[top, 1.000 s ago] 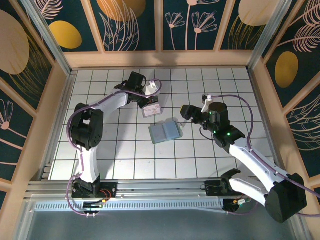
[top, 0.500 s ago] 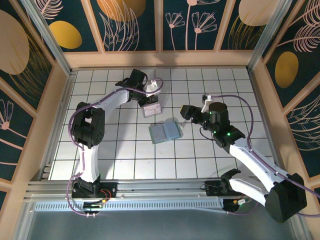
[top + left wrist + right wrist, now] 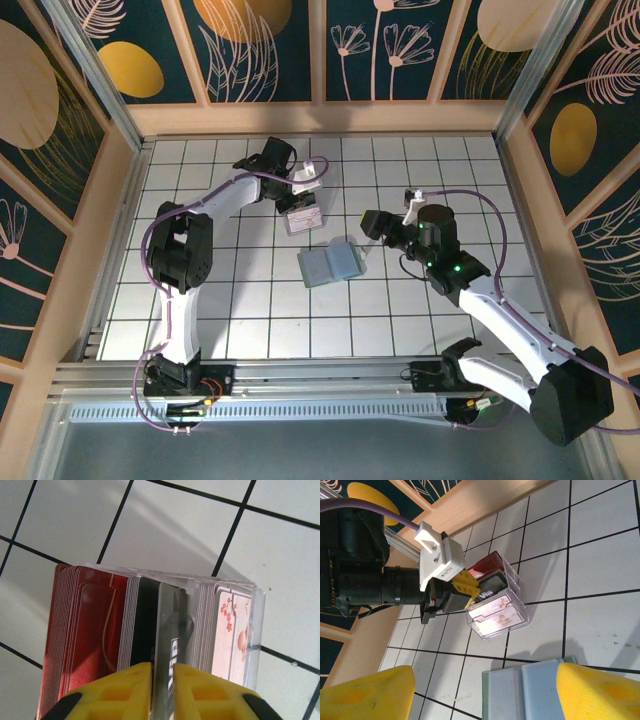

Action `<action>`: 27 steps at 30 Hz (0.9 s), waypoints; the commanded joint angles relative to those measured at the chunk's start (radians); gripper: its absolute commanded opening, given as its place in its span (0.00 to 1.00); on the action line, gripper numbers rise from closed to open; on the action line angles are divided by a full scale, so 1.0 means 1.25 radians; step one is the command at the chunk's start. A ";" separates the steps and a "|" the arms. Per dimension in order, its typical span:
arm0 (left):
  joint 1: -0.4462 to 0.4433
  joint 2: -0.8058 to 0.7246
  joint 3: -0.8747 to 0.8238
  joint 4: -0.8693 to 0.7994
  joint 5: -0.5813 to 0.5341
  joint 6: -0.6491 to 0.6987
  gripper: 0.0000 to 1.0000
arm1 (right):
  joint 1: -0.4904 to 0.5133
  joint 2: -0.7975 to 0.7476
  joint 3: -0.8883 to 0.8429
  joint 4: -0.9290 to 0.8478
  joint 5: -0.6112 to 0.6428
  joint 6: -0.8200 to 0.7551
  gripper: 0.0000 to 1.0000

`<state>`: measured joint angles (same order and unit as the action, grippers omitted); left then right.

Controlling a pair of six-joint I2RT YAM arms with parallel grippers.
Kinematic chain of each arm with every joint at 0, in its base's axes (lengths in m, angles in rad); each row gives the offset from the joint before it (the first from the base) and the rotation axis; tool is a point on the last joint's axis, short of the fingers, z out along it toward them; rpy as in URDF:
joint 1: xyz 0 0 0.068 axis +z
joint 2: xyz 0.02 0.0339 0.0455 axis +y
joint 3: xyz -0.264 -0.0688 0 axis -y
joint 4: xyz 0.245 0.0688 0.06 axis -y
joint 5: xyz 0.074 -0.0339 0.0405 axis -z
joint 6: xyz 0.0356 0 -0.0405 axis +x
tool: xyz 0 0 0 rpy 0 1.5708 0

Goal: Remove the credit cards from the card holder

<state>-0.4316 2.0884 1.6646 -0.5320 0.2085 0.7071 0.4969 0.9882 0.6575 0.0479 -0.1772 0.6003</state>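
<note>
The card holder (image 3: 330, 264) lies open and flat on the tiles, pale green-grey outside, blue-grey inside (image 3: 530, 690). My right gripper (image 3: 485, 695) hangs open well above the tiles, off to the right of the holder, gripping nothing. Behind the holder stands a clear box (image 3: 303, 217) packed with upright cards: a red stack (image 3: 85, 630), black ones, and a pink flowered card (image 3: 230, 625). My left gripper (image 3: 162, 667) points down into that box (image 3: 497, 610). Its yellow fingers (image 3: 467, 585) stand slightly apart on either side of a grey credit card (image 3: 170, 610) resting in the box.
White tiled floor with black lines (image 3: 250, 300) all round the holder and box. Wooden walls (image 3: 320, 118) fence the table at the back and sides. The left arm (image 3: 180, 250) arcs over the left half; the right arm (image 3: 500, 310) crosses the right half.
The left gripper's fingers have eased apart around the grey card and its wrist has shifted slightly back and right above the box. The right arm and the card holder have not moved.
</note>
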 commanded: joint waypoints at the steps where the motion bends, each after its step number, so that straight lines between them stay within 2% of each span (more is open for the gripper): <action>1: 0.004 0.017 0.027 -0.033 -0.007 0.009 0.27 | -0.005 -0.015 0.008 0.028 -0.007 -0.005 0.75; 13: 0.004 -0.050 0.002 0.013 -0.015 -0.023 0.29 | -0.004 -0.015 0.005 0.024 -0.010 -0.011 0.74; 20: 0.004 -0.217 -0.144 0.159 -0.010 -0.088 0.44 | 0.004 0.004 0.007 0.005 0.005 -0.017 0.73; 24: 0.004 -0.329 -0.261 0.285 -0.035 -0.166 0.63 | 0.015 0.022 0.016 -0.008 0.017 -0.024 0.72; 27: 0.004 -0.397 -0.335 0.354 -0.045 -0.238 0.71 | 0.031 0.046 0.032 -0.033 0.037 -0.033 0.72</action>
<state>-0.4316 1.6455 1.3109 -0.2268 0.1688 0.5182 0.5163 1.0225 0.6590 0.0399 -0.1699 0.5873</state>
